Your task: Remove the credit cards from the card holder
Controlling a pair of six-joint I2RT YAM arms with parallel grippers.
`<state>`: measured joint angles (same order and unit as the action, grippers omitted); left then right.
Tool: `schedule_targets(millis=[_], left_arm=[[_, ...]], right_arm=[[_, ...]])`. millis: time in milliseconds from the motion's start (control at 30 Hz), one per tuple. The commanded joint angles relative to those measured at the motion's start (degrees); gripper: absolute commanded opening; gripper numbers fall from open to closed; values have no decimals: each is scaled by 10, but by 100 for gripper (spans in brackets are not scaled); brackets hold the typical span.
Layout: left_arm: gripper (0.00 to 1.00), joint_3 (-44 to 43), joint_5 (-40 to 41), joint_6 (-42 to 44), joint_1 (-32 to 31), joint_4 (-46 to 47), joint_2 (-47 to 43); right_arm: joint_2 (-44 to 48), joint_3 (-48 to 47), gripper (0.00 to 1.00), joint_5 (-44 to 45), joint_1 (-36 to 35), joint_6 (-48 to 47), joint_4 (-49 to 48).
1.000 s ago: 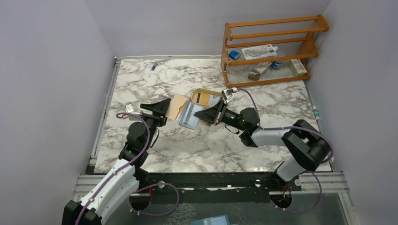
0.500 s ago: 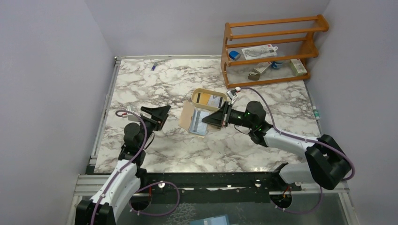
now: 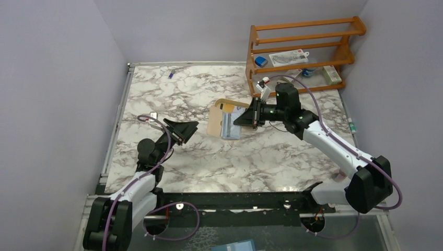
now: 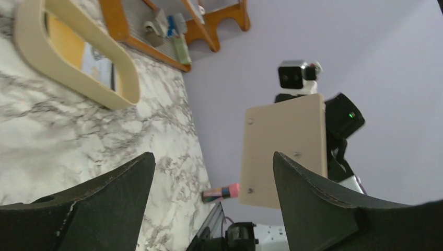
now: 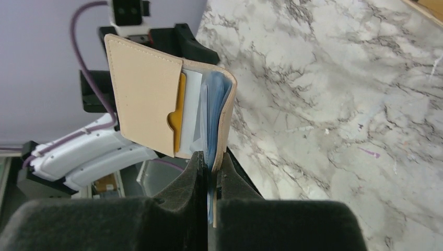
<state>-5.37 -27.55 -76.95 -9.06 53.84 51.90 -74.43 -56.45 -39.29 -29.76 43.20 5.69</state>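
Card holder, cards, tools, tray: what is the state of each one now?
card holder: open, held up off the table
credit cards: tucked in the card holder's pockets
right tool: shut on the card holder
left tool: open, empty
tray: on the table, holding other cards

marble tabletop (image 3: 224,162) lay open on the near side of raised beige bifold wallet (image 3: 217,123) | oval tan tray (image 3: 230,100) sat just beyond it | orange wooden rack (image 3: 254,57) closed the far-right corner

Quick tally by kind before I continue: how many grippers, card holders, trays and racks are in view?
Grippers: 2, left gripper and right gripper
Card holder: 1
Tray: 1
Wooden rack: 1
Total: 5
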Motion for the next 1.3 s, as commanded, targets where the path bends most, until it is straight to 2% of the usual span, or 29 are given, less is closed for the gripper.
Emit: schedule_targets(millis=[0, 67, 200, 233, 333, 433, 533, 600, 667, 800, 1033, 1100, 1200, 1267], left_arm=[[85, -35, -92, -2, 4, 142, 34], [85, -40, -109, -10, 4, 184, 50], [84, -51, -155, -66, 4, 349, 108], [83, -61, -173, -73, 4, 360, 125], [86, -90, -221, -47, 3, 303, 155], [83, -112, -235, 50, -4, 122, 133], [80, -159, -210, 193, -17, -114, 84], [79, -175, -198, 240, -24, -182, 65], [78, -177, -194, 244, -29, -198, 66], [67, -172, -167, 248, -60, -206, 75], [64, -172, -89, 268, -121, -232, 93], [57, -170, -72, 269, -125, -232, 94], [41, -172, -49, 269, -125, -232, 98], [37, -176, -45, 267, -125, -232, 109]], right_arm=[[-19, -34, 1, -10, 4, -100, 180], [-24, -33, 1, -7, 5, -112, 200], [-25, -18, 1, 2, 6, -121, 213], [-24, -14, 1, 3, 6, -121, 213], [-22, -12, 1, 2, 6, -121, 209], [-25, -19, 1, 7, 6, -123, 212], [-28, -24, 1, 5, 6, -118, 209], [-29, -23, 1, 3, 6, -114, 204], [-29, -20, 1, 1, 6, -109, 197], [-35, -18, 1, -9, 6, -109, 188], [-34, -20, 1, -12, 6, -110, 193], [-31, -17, 1, -14, 6, -109, 193], [-26, -12, 1, -17, 6, -109, 191], [-25, -9, 1, -20, 6, -109, 189]])
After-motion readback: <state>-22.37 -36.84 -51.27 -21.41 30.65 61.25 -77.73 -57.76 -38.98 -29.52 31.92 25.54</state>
